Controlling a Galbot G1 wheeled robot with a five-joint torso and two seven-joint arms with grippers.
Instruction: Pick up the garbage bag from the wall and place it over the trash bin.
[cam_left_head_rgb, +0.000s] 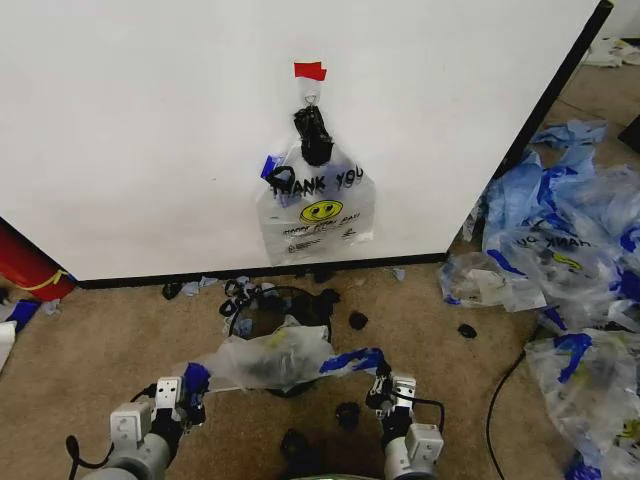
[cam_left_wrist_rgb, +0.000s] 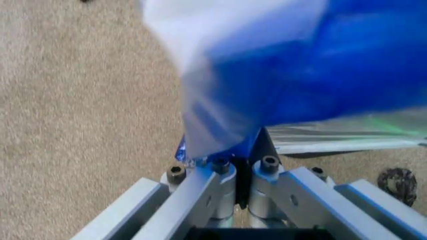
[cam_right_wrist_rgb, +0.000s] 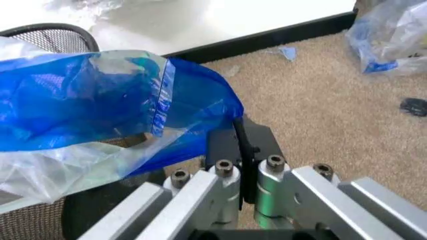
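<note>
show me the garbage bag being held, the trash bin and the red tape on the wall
garbage bag (cam_left_head_rgb: 270, 358), head view, on its clear crumpled middle between the grippers
trash bin (cam_right_wrist_rgb: 50, 37), right wrist view, on its black mesh rim
red tape (cam_left_head_rgb: 310, 71), head view, on the strip above the hook

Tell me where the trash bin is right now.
In the head view the trash bin stands on the carpet just below the wall, centre, mostly covered by the garbage bag stretched between the left gripper and right gripper.

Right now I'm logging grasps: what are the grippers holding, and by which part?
Both hold the garbage bag by its blue handles: left gripper shut on one, right gripper on the other, stretched over the trash bin.
</note>
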